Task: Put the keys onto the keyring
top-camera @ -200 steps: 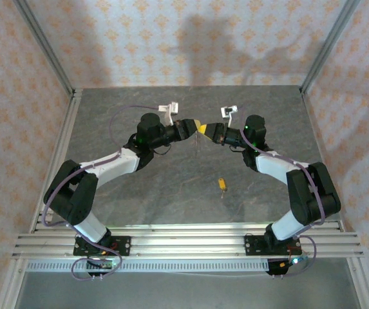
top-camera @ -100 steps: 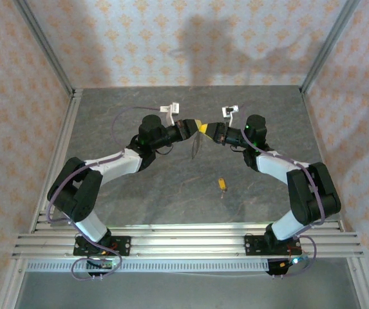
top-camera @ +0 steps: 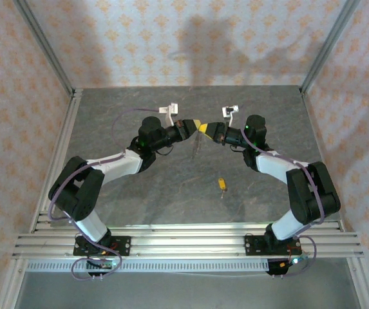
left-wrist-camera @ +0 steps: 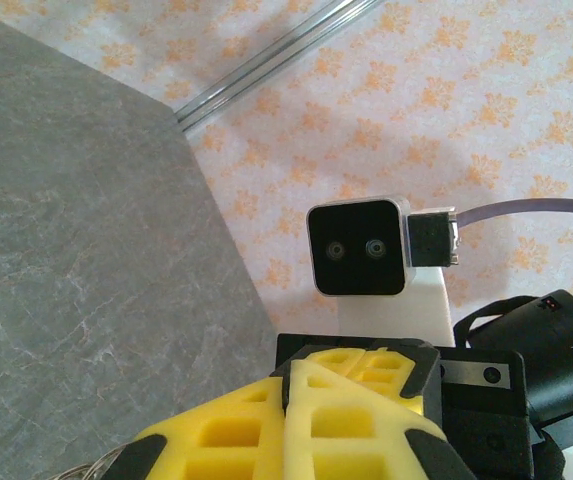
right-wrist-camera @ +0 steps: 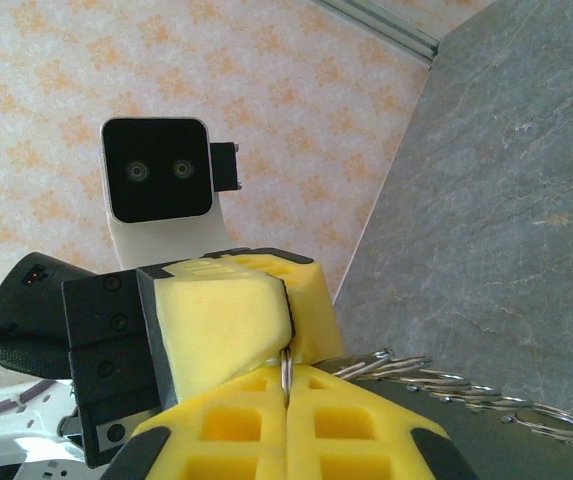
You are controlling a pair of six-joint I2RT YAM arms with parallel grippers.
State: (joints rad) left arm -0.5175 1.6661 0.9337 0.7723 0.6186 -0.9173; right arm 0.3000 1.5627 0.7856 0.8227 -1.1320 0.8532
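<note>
Right tool (right-wrist-camera: 286,390) on thin silvery keyring (right-wrist-camera: 396,362)

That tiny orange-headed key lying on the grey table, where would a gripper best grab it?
Probably by its orange head, coming straight down from above: the tiny orange-headed key lies flat on the grey table, and the head is its widest part.

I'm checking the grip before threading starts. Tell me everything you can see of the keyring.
The keyring is thin, pale silvery wire, seemingly metal, with a row of small loops along one side. One strand is pinched in the seam of the shut right tool, against the left tool's yellow tips; whether the left also clamps it is unclear. The rest hangs free above the grey table.
</note>
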